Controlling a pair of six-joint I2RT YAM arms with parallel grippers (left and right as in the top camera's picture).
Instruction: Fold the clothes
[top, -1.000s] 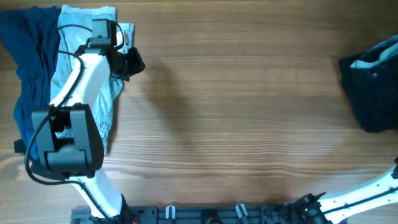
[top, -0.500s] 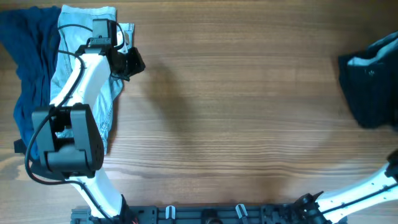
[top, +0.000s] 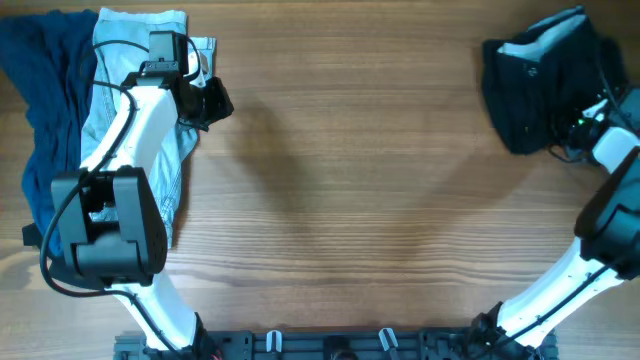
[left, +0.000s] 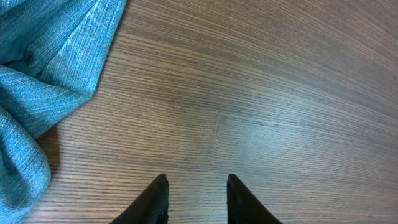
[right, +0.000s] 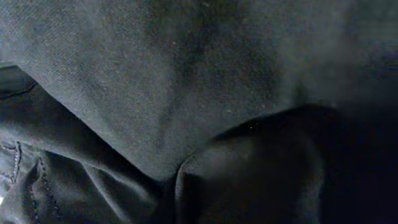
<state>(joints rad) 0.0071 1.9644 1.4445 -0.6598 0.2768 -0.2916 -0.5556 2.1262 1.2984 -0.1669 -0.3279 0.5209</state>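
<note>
- Navy garment (top: 45, 110) is heaped at the table's (top: 350, 200) 9 o'clock edge, touching the pale blue jeans (top: 130, 30) beside it.
- Left gripper (left: 196, 200) hovers over bare wood at about 10 o'clock, at the jeans' edge, jaws slightly spread and holding nothing.
- Black shorts (top: 540, 80) lie bunched at 2 o'clock.
- Right gripper (top: 582, 122) is pressed together at the shorts' 4 o'clock edge, seemingly pinching the fabric; its fingers are hidden by cloth.

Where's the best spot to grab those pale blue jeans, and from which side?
Grip the jeans by the loose edge bordering the bare table, coming in low from the middle. That edge lies free and rumpled; the opposite side abuts the navy garment. The left end effector, open, hovers beside it.
</note>
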